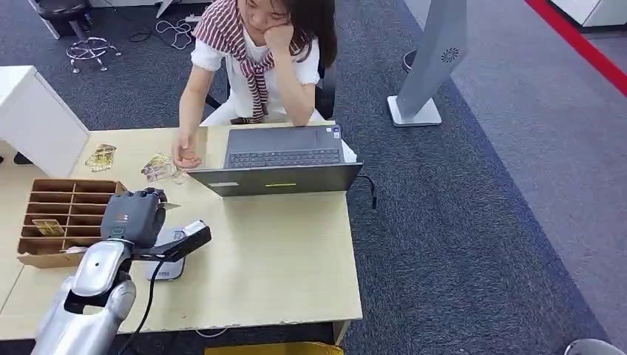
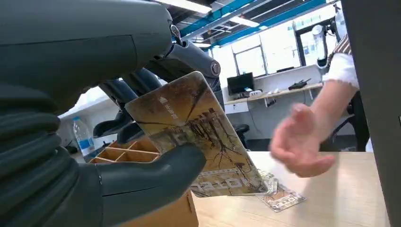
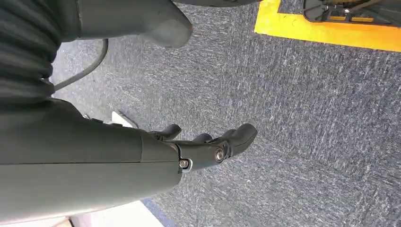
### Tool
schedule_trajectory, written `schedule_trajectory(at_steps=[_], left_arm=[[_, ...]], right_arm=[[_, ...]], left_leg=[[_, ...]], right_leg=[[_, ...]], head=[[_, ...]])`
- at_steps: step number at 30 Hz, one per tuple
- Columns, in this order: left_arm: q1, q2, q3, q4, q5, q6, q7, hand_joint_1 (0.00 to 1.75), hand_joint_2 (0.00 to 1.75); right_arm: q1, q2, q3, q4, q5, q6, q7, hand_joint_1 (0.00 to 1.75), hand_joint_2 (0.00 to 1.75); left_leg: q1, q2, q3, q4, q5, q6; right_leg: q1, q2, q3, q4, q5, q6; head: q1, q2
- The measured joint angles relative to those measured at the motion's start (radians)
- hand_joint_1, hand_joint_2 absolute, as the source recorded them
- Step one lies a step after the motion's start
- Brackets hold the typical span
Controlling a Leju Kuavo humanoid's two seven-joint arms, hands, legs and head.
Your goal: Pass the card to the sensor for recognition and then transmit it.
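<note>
Right hand hanging above the carpeted floor

The right hand (image 3: 189, 142) is hanging over a blue-grey carpet (image 3: 307, 142), its grey ribbed cover and thick thumb (image 3: 161, 23) coming in from one side, and its dark fingers (image 3: 236, 137) are reaching out slightly apart and lightly curved, holding nothing. A thin dark cable (image 3: 82, 71) is looping beside the wrist. A yellow band (image 3: 331, 33) is lying across the floor at one corner of the picture, with a dark piece of equipment (image 3: 350, 7) sitting just past it, too cropped to identify. A pale, flat edge (image 3: 120, 120) is showing behind the hand, touching the carpet.
</note>
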Motion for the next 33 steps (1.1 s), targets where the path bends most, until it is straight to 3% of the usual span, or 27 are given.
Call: schedule_trajectory(at_steps=[10, 13, 22, 25, 29, 33], left_arm=[[0.000, -0.001, 0.000, 0.000, -0.001, 0.006, 0.000, 1.75, 1.75], [-0.006, -0.006, 0.000, -0.014, -0.019, 0.090, 0.008, 1.75, 1.75], [-0.174, -0.017, 0.021, -0.016, -0.105, 0.108, 0.048, 1.75, 1.75], [-0.267, -0.022, 0.026, 0.050, -0.159, 0.068, 0.094, 1.75, 1.75], [-0.353, -0.022, 0.037, 0.120, -0.170, 0.063, 0.094, 1.75, 1.75], [-0.381, -0.026, 0.039, 0.180, -0.178, 0.069, 0.094, 1.75, 1.75]], right_arm=[[0.000, 0.000, 0.000, 0.000, 0.000, 0.000, 0.000, 0.00, 1.75], [0.000, 0.000, 0.000, 0.000, 0.013, -0.002, -0.003, 0.00, 1.75], [0.000, 0.000, 0.024, 0.000, 0.056, 0.003, -0.010, 0.00, 1.75], [-0.001, -0.001, 0.034, 0.000, 0.068, 0.011, -0.010, 0.00, 1.75], [-0.002, -0.001, 0.048, 0.000, 0.068, 0.013, -0.009, 0.00, 1.75], [-0.002, -0.001, 0.053, 0.000, 0.068, 0.013, -0.005, 0.00, 1.75]], left_leg=[[0.000, 0.000, 0.000, 0.000, 0.000, 0.000], [0.000, 0.000, 0.000, 0.000, 0.000, 0.000], [0.000, -0.001, -0.001, 0.000, 0.002, 0.000], [0.000, -0.001, -0.001, 0.000, 0.003, -0.001], [0.000, -0.001, -0.001, 0.000, 0.003, -0.001], [0.000, -0.001, -0.001, 0.000, 0.003, -0.001]], right_leg=[[0.000, 0.000, 0.000, 0.000, 0.000, 0.000], [0.000, 0.000, 0.000, 0.000, 0.000, 0.000], [0.000, -0.001, 0.000, 0.000, 0.001, 0.000], [0.000, -0.001, 0.000, 0.000, 0.002, 0.000], [0.000, -0.001, 0.000, 0.000, 0.003, -0.002], [0.000, -0.001, 0.000, 0.000, 0.003, -0.002]], head=[[0.000, 0.000], [0.000, 0.000], [0.000, 0.000], [0.000, 0.000], [0.000, 0.000], [0.000, 0.000]])
